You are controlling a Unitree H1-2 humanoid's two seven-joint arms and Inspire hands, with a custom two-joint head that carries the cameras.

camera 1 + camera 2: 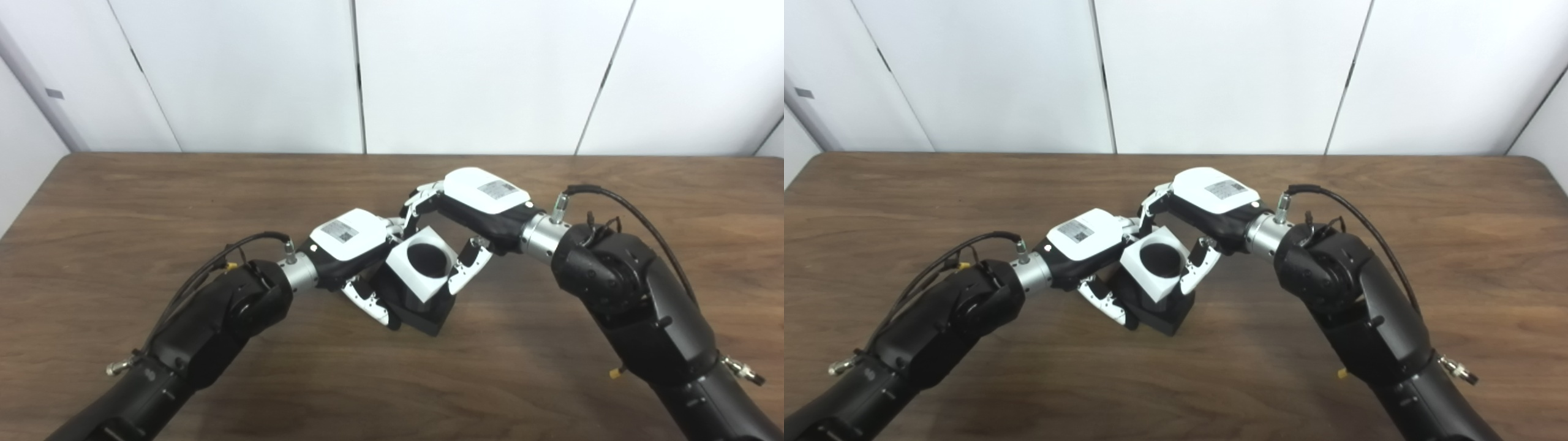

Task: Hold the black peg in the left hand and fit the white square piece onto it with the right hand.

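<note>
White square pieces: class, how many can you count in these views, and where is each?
1. The white piece sits mid-table on the black peg, between the left hand and right hand. Others could be hidden behind the hands.

1. Big dark brown wood-grain table (122, 202) with rounded far corners fills most of the view.
2. Plain white panelled wall (490, 73) behind it, split by thin dark seams.
3. Lighting's soft and even.
</note>
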